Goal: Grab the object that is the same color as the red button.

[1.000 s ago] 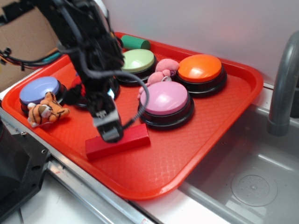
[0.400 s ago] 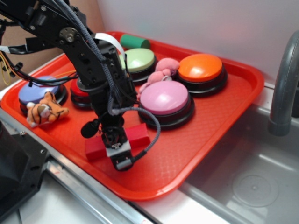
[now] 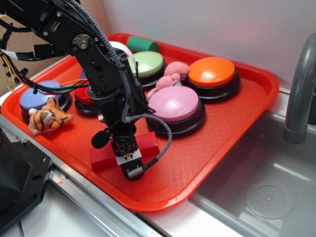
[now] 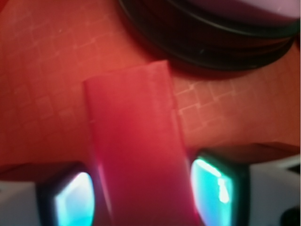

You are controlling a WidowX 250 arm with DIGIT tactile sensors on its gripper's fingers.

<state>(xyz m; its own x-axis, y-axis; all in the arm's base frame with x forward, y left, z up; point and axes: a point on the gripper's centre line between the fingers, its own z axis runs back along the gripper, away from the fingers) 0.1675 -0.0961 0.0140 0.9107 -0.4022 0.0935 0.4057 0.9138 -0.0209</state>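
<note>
The red block (image 3: 145,144) lies on the red tray (image 3: 222,128), lower centre of the exterior frame, just in front of the pink button (image 3: 174,103). The gripper (image 3: 129,163) straddles it, jaws open at either side, seemingly not yet squeezing. Closing off-centre could tip the long bar. No writing is readable.

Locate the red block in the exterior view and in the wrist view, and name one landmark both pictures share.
Exterior: the red block lies on the red tray near its front edge, partly hidden by the gripper.
Wrist: the block fills the lower centre, running up between the two fingers.
Shared landmark: the pink button, just behind the block in the exterior view; its black base crosses the wrist view's top.
</note>
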